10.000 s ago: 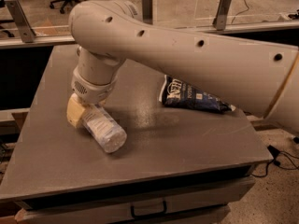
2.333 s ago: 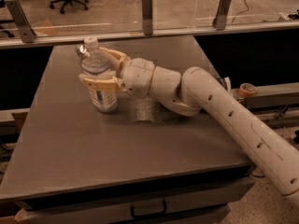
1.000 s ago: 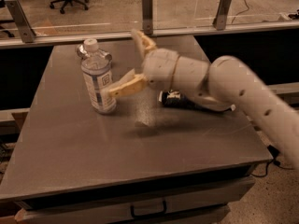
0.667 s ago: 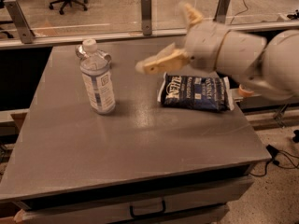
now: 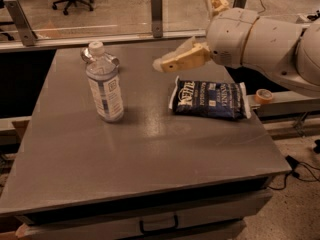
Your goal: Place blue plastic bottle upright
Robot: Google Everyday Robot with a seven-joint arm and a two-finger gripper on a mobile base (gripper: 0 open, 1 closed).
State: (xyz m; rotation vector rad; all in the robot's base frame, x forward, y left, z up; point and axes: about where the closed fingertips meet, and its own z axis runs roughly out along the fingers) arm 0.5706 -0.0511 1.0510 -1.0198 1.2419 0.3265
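The blue plastic bottle (image 5: 104,83) stands upright on the grey table (image 5: 135,149) at the left, white cap on top, label facing me. My gripper (image 5: 192,29) is open and empty, raised above the table to the right of the bottle and well apart from it. One tan finger (image 5: 180,60) points left toward the bottle and the other (image 5: 215,0) points up and back.
A dark blue flat snack bag (image 5: 210,99) lies on the table's right side, under my arm. A crushed silver can (image 5: 90,55) sits just behind the bottle. A roll of tape (image 5: 263,95) rests on a ledge at the right. A glass partition runs behind the table.
The bottle went from lying in my gripper to standing upright. My gripper then let go of it, opened, and drew back up and to the right.
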